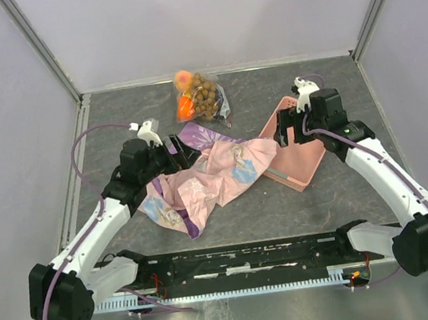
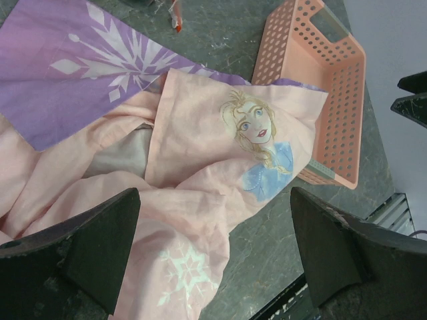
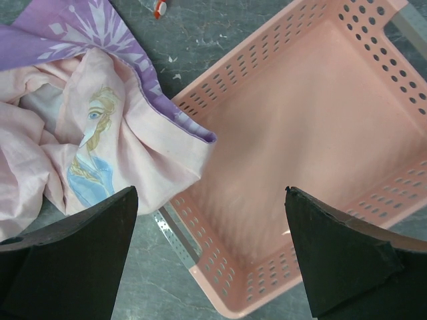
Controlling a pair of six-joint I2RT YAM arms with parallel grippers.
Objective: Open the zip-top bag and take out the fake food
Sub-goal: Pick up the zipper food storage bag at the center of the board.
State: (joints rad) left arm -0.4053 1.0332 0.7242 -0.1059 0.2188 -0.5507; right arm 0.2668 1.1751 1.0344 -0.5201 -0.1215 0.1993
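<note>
The zip-top bag (image 1: 220, 102), with the fake food (image 1: 204, 96) inside, lies on the desk (image 1: 284, 210) at the upper centre of the frame. The left claw (image 2: 213, 193) and right claw (image 3: 210, 191) stand apart and empty (above the cloth (image 1: 208, 176) and the basket (image 1: 304, 170)), probably prepared to reach it.

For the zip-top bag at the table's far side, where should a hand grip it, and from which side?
Probably the flat clear edge at the near right end of the zip-top bag, pinched from above: the bag lies flat on the table and the fake food bulges its middle. Where its mouth lies is too small to tell.
</note>
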